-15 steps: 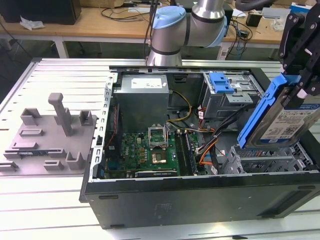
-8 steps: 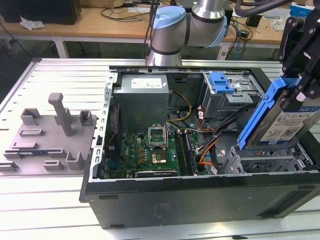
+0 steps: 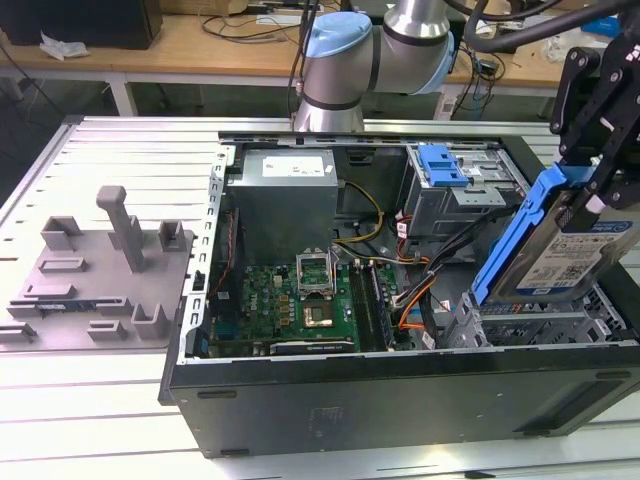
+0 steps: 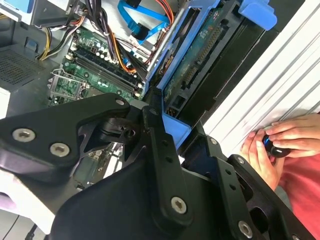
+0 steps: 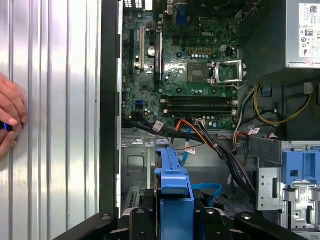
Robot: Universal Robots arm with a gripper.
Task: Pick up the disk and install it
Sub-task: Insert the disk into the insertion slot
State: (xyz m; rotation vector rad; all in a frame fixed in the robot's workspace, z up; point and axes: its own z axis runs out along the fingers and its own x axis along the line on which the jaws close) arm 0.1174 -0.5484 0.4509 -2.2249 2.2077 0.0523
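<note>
A ribbed silver metal worktop (image 3: 90, 150) carries a large black desktop computer case (image 3: 400, 400), lying on its side with the cover off. In the exterior view, a grey-and-blue robot arm (image 3: 370, 50) reaches over from behind it. Inside the case sit a grey power-supply box (image 3: 285, 195) and a green motherboard (image 3: 300, 300). The disk (image 3: 565, 260), a flat silver-metal hard drive framed by a blue plastic carrier rail, hangs tilted with one end raised. It is above the metal drive cage (image 3: 530, 325) at the exterior view's right end of the case. The black gripper (image 3: 592, 195) has its jaws clamped on the carrier's upper part. A person's hand (image 4: 280, 145) is over the worktop near the case.
</note>
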